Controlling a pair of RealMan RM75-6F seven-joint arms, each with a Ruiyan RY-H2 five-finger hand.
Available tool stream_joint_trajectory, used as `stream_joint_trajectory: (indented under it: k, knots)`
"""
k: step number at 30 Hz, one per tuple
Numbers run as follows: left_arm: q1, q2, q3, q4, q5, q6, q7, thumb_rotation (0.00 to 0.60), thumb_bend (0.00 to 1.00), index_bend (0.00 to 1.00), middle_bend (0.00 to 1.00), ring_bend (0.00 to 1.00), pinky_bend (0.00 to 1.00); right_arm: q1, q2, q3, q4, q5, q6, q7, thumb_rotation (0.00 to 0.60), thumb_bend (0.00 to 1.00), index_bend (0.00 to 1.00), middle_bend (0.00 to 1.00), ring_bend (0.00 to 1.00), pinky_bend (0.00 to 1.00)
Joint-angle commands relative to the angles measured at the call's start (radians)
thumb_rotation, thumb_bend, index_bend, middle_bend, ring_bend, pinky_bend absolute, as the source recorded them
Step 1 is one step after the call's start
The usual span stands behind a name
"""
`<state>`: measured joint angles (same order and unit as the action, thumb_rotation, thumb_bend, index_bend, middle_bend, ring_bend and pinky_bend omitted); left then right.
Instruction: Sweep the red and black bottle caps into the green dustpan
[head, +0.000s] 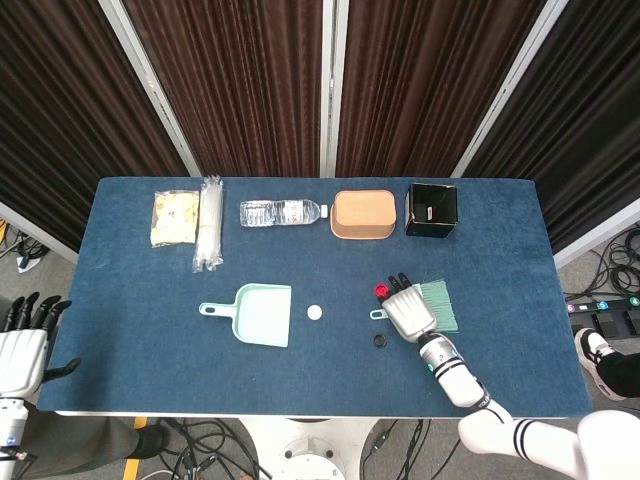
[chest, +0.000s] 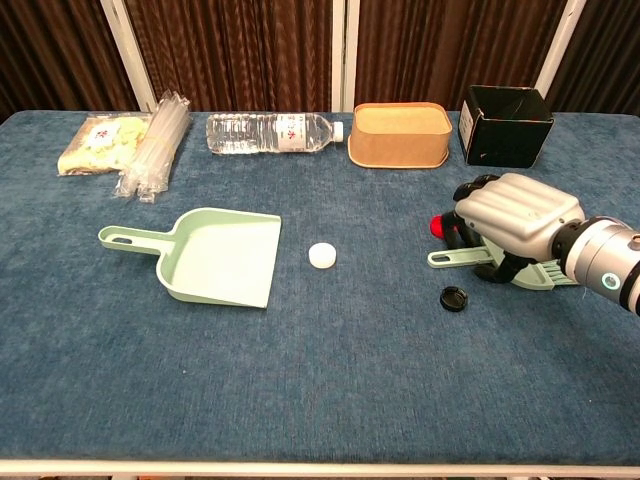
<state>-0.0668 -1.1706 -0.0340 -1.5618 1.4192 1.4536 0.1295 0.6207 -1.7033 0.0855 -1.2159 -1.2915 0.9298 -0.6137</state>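
Right robot hand (chest: 510, 215) curled over brush (chest: 520, 266); firm hold uncertain. Best closed round handle, then red cap (chest: 438, 226) and black cap (chest: 454, 298) swept toward dustpan (chest: 215, 257).

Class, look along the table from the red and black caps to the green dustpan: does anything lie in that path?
Yes: a white cap lies on the cloth between the dustpan's open mouth and both the red cap and black cap. It is the only thing there.
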Motion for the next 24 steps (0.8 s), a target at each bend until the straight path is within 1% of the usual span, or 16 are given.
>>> stream_joint_trajectory:
  k: [1, 3, 7, 11, 13, 16, 19, 22, 24]
  knots:
    - [0.002, -0.001, 0.0, 0.003, 0.002, 0.003, -0.002, 0.6, 0.02, 0.18, 0.12, 0.02, 0.0, 0.002, -0.002, 0.0, 0.003, 0.006, -0.001, 0.0, 0.6, 0.23, 0.43, 0.47, 0.14, 0.15]
    - [0.002, -0.001, 0.001, 0.003, 0.003, 0.002, -0.007, 0.6, 0.02, 0.18, 0.12, 0.02, 0.0, 0.002, -0.004, 0.001, 0.002, 0.007, 0.004, 0.005, 0.6, 0.24, 0.45, 0.48, 0.15, 0.15]
    - [0.002, -0.001, 0.002, 0.006, 0.006, 0.002, -0.008, 0.6, 0.02, 0.18, 0.12, 0.02, 0.0, 0.0, -0.003, -0.001, 0.003, -0.002, 0.02, 0.019, 0.6, 0.29, 0.52, 0.52, 0.2, 0.17]
    - [-0.014, 0.013, -0.002, 0.003, 0.02, -0.011, -0.001, 0.6, 0.02, 0.18, 0.12, 0.02, 0.0, -0.002, 0.018, -0.002, -0.02, -0.025, 0.05, 0.033, 0.6, 0.32, 0.59, 0.56, 0.23, 0.18]
    - [-0.029, 0.027, -0.005, -0.009, 0.03, -0.027, -0.008, 0.6, 0.02, 0.18, 0.12, 0.02, 0.0, -0.005, 0.034, 0.002, -0.035, -0.036, 0.067, 0.049, 0.6, 0.33, 0.64, 0.59, 0.26, 0.2]
    - [-0.063, 0.048, -0.015, -0.02, 0.048, -0.06, -0.026, 0.6, 0.02, 0.18, 0.12, 0.02, 0.0, -0.01, 0.078, 0.016, -0.082, -0.051, 0.097, 0.083, 0.6, 0.34, 0.69, 0.63, 0.29, 0.21]
    - [-0.11, 0.066, -0.03, -0.025, 0.052, -0.115, -0.036, 0.6, 0.02, 0.18, 0.12, 0.02, 0.0, -0.019, 0.148, 0.039, -0.168, -0.06, 0.125, 0.15, 0.6, 0.35, 0.73, 0.65, 0.31, 0.22]
    - [-0.17, 0.072, -0.05, -0.033, 0.047, -0.19, -0.052, 0.6, 0.02, 0.2, 0.12, 0.02, 0.0, -0.027, 0.229, 0.072, -0.264, -0.071, 0.156, 0.235, 0.6, 0.35, 0.74, 0.66, 0.32, 0.22]
    - [-0.217, 0.065, -0.062, -0.03, 0.041, -0.251, -0.064, 0.6, 0.02, 0.21, 0.15, 0.03, 0.0, -0.034, 0.283, 0.095, -0.323, -0.079, 0.176, 0.299, 0.6, 0.36, 0.74, 0.66, 0.32, 0.22]
